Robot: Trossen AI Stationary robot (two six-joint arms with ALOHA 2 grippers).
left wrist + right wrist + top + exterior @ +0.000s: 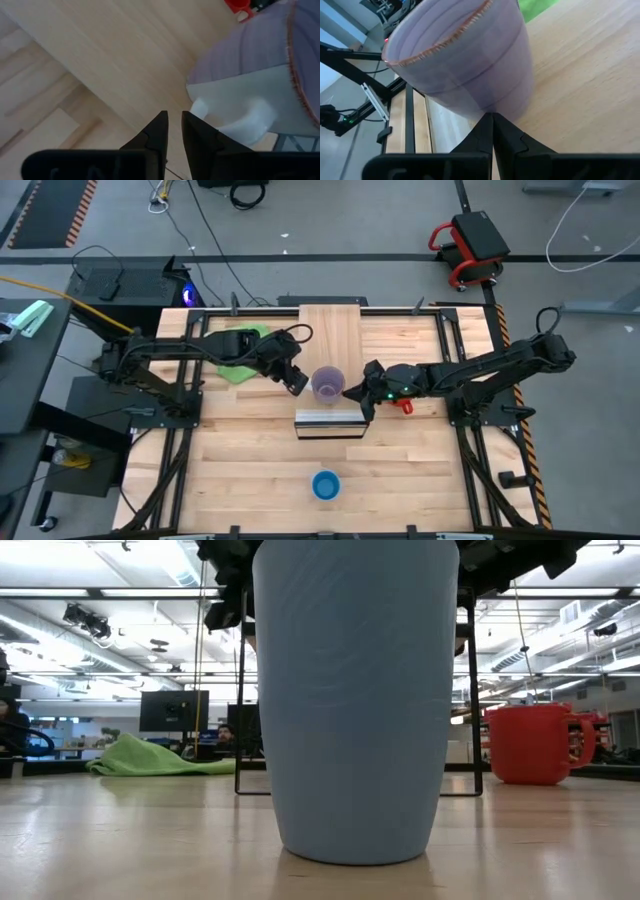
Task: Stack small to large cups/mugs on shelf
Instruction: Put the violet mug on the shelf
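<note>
Blue cup [348, 700] fills the low view, well apart from the shelf [330, 330]. Purple cup [328, 383] stands on the shelf between both grippers. Left gripper [297, 383] and right gripper [356, 393] flank it, the left's fingers slightly apart, the right's together, gripping nothing. Red mug [403, 404] sits beside the shelf, likely waiting its turn.

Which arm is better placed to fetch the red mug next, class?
Probably the right: its gripper hangs beside the purple cup, with the red mug just under that arm. The left gripper is across the shelf.
</note>
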